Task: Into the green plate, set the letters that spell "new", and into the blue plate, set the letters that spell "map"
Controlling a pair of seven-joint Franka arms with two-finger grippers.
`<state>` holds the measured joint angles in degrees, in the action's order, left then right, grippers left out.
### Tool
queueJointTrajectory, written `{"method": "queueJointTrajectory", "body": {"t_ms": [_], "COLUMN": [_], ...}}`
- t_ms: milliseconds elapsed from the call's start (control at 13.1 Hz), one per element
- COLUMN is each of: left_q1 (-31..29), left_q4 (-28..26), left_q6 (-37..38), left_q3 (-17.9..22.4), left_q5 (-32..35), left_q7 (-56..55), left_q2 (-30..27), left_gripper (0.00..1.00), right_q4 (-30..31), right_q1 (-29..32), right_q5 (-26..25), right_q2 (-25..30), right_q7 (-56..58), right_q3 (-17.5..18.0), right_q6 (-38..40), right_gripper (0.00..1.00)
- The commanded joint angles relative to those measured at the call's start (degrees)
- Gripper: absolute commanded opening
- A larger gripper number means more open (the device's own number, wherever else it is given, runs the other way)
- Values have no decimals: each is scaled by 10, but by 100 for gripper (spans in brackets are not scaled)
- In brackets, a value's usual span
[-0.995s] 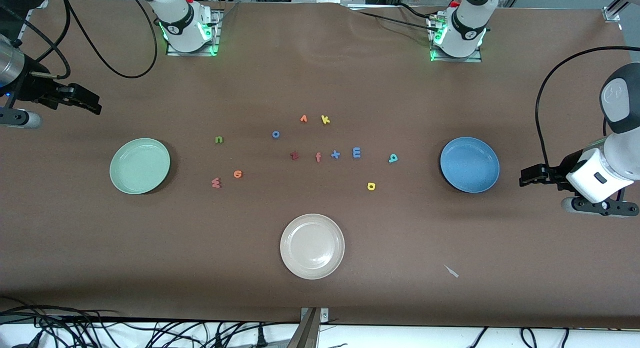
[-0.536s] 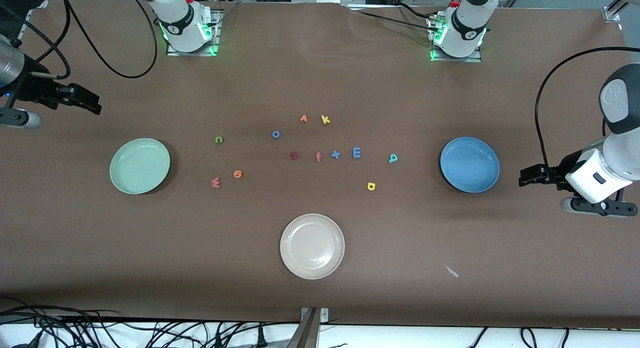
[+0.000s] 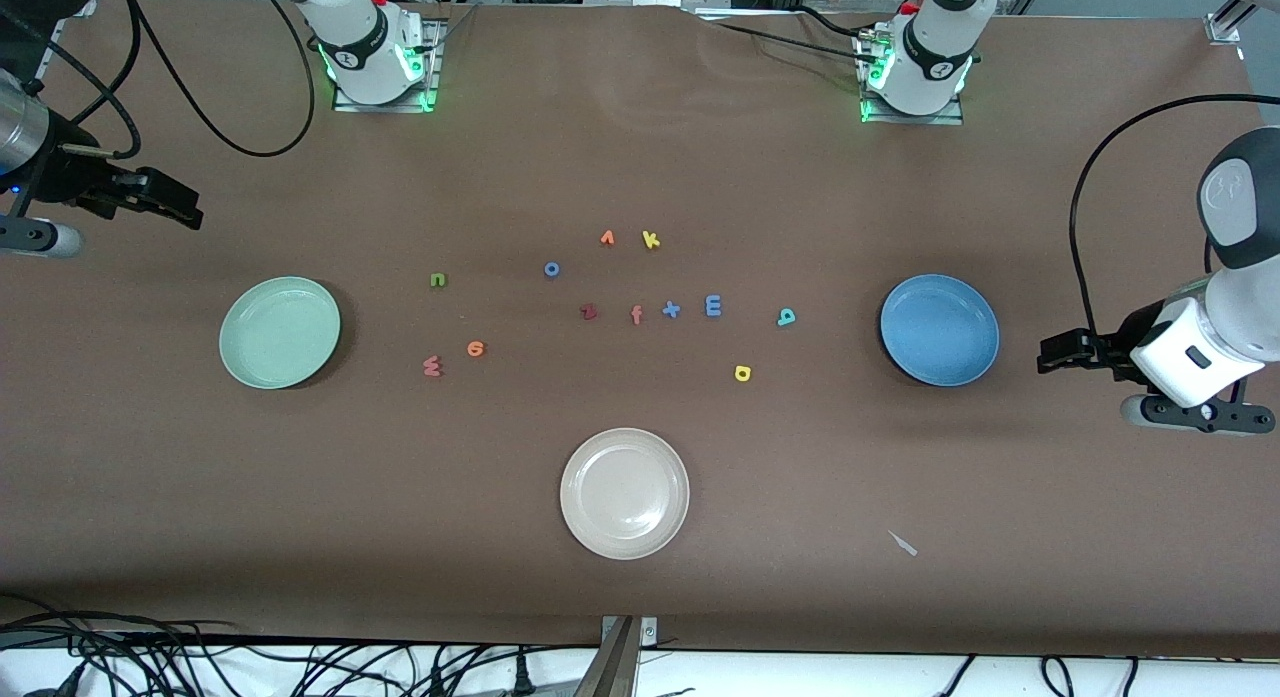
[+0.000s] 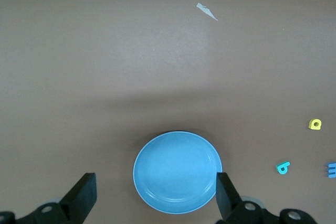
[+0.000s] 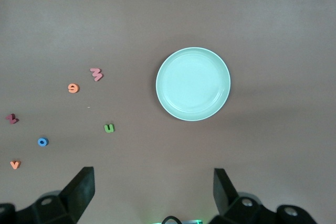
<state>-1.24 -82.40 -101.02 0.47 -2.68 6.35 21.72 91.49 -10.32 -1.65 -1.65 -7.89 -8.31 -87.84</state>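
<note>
On the table (image 3: 640, 157), front view: 3 plates and 12 foam letters are counted. Green plate (image 3: 280, 332) sits twd right arm's end, blue plate (image 3: 939, 329) twd left arm's end, white plate (image 3: 624, 492) nearer the camera edge. Green n (image 3: 437, 279), orange e (image 3: 476, 349), pink w (image 3: 432, 366) lie near green plate; blue m (image 3: 713, 305), teal letter (image 3: 787, 317), yellow letter (image 3: 742, 373) near blue plate. Left gripper (image 3: 1045, 355) and right gripper (image 3: 190, 215) wait at table ends.

Left wrist view: 1 plate, 3 letters seen; fingers (image 4: 84, 195) held wide apart, nothing between.

Right wrist view: 1 plate, 6 letters; fingers (image 5: 81, 187) apart, empty.
</note>
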Motion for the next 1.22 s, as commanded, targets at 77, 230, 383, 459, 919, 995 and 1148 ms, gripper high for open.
{"method": "queueJointTrajectory", "body": {"t_ms": [77,230,383,459,919,995,1148], "left_q1": [1,1,1,1,2,2,2], "left_q4": [-3,-3,-3,-3,-3,-3,-3], "left_q6": [4,4,4,4,3,3,3], "left_q3": [2,1,1,1,2,1,2], "left_q5": [-9,-9,-9,-9,-9,-9,-9], "left_q7": [16,16,16,16,16,16,16], "left_q2": [-4,-4,-4,-3,-2,-2,-1], "left_gripper": [100,100,100,100,100,100,100], "right_q4": [3,2,2,3,-2,-2,-5], "right_q1": [-1,-1,0,-1,-1,2,3], "right_q5": [-7,-7,-7,-7,-7,-3,-1], "right_q2": [4,4,3,3,-11,-12,-37], "right_q7": [-5,-5,-5,-6,-5,-6,-6], "right_q3": [1,1,1,1,1,1,1], "right_q6": [5,5,5,5,6,1,-4], "right_gripper": [100,100,100,100,100,100,100]}}
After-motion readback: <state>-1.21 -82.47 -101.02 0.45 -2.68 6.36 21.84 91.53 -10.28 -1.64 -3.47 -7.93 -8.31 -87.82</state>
